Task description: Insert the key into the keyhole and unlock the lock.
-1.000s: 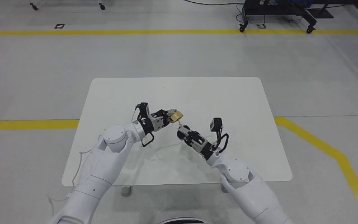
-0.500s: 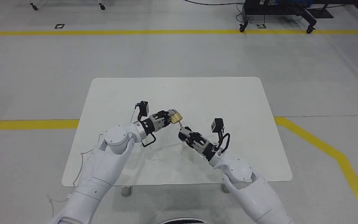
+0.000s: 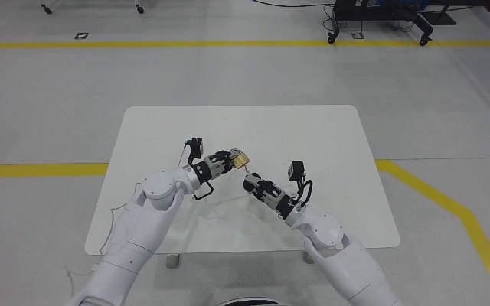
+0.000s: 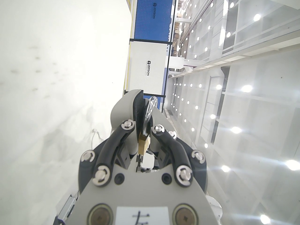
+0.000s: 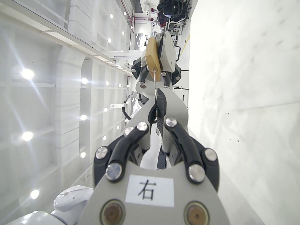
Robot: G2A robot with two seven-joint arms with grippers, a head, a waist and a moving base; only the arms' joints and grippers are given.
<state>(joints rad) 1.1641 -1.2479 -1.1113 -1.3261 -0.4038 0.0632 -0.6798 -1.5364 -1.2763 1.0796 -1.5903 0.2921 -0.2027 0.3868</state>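
The left pincer (image 3: 231, 160) is clamped on the brass lock (image 3: 240, 159), holding it up off the bench (image 3: 321, 138) w/ its keyhole end turned toward the other arm. Just beside it the thin silver key (image 5: 155, 80) bridges the gap btwn the two, its tip touching the lock's end face at approx the keyhole; how deep it sits can't be told. The right pincer (image 3: 249, 180) is pressed together on the key's head, lined up w/ the lock. So pickup & alignment look done and insertion is prob only beginning. Left to do: seat the key fully, turn it, free the shackle (image 4: 149, 114), which doesn't look sprung. The white bench, w/ rounded corners, lies under both arms. Around it is pale grey floor (image 3: 429, 92) w/ yellow lines (image 3: 230, 43), and dark wheeled carts (image 3: 379, 15) stand far back at the right
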